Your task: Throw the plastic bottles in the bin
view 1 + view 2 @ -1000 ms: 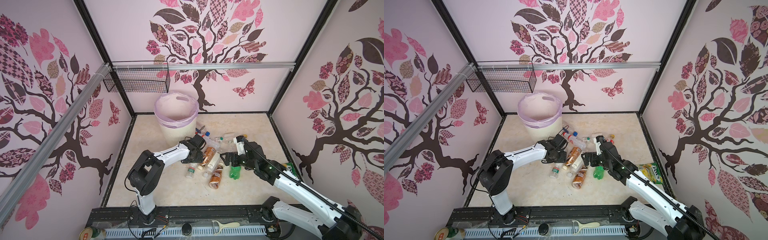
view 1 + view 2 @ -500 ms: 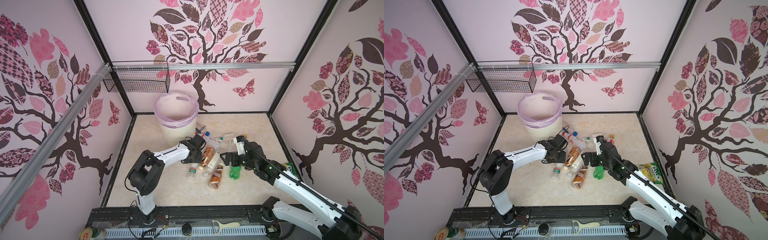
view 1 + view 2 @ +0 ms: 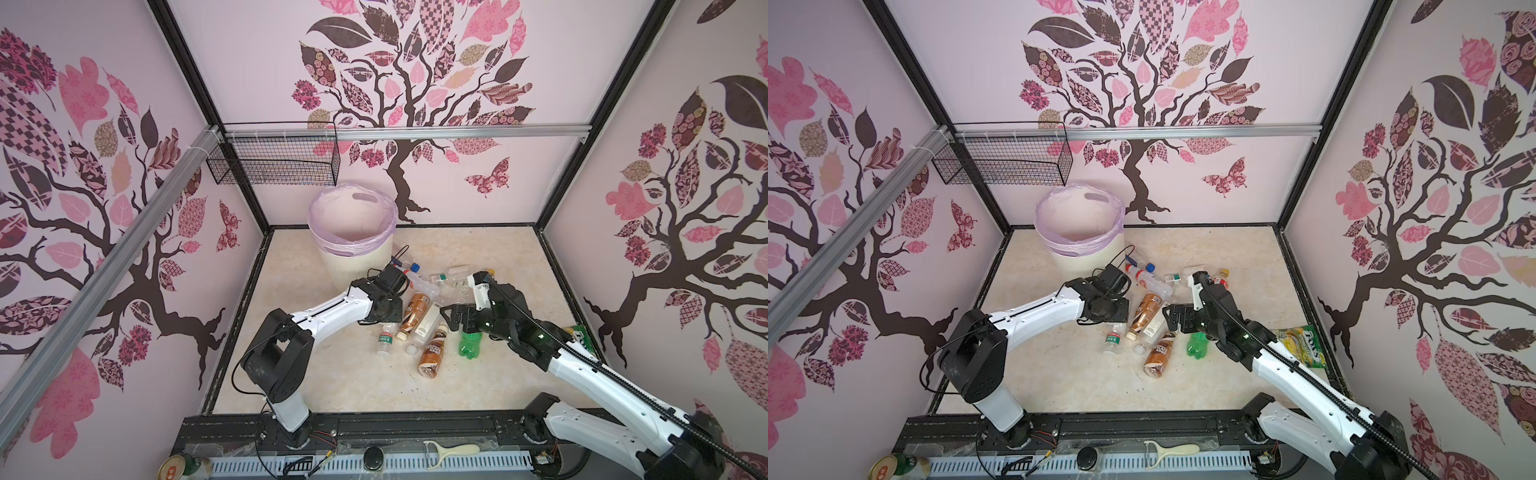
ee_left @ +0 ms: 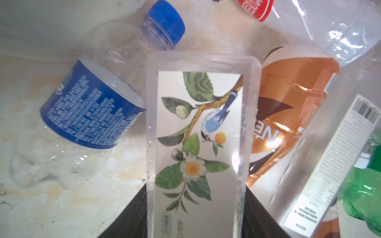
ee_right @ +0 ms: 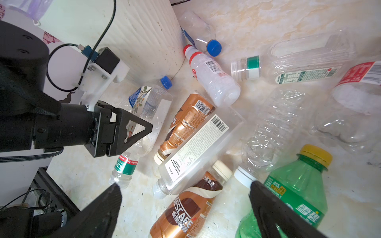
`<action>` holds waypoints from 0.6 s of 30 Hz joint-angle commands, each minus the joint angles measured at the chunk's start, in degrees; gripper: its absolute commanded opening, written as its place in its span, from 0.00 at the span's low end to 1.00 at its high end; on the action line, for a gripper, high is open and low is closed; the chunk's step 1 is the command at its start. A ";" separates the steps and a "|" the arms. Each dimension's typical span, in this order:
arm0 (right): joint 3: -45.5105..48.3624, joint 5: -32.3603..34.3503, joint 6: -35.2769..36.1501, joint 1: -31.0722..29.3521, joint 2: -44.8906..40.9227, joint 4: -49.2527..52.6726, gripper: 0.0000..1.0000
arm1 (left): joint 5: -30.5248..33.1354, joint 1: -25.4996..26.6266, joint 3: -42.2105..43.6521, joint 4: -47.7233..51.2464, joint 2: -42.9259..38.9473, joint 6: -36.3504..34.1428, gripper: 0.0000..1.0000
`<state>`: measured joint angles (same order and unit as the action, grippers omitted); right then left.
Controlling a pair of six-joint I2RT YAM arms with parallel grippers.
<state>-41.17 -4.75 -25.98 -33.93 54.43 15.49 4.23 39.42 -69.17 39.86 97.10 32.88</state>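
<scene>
Bottles point(image 3: 415, 309) heaped mid-frame on table point(image 3: 332, 374), bin point(image 3: 357, 266) just above. Left pincer point(image 4: 195, 191) pinching flat clear bird-label bottle point(image 4: 198, 123) by its two edges. Likely light, thin-walled, slick, crushable: hold mid-body, gently. Right pincer point(image 5: 185, 184) spread wide over pile, empty.

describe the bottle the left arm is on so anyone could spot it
Start at the cream bin, then the plastic bottles at its foot. The left gripper grips a clear flat-sided bottle beside a blue-labelled one; only it carries a bird-and-blossom label.
</scene>
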 commanded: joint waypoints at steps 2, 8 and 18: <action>-0.71 -0.17 -0.92 0.18 -1.56 0.17 1.00 | -0.23 0.49 -1.14 0.97 -3.30 -1.49 0.60; -2.75 0.10 -1.11 0.18 -2.39 1.39 1.00 | -0.29 2.48 -4.27 0.76 -7.73 -3.43 0.59; -9.81 2.12 1.21 0.24 -2.49 4.44 1.00 | 3.65 3.94 -18.10 -0.11 -13.77 -9.26 0.59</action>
<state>-47.48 -4.05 -26.26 -33.93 53.06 18.17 5.82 43.42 -81.30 41.21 84.58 27.24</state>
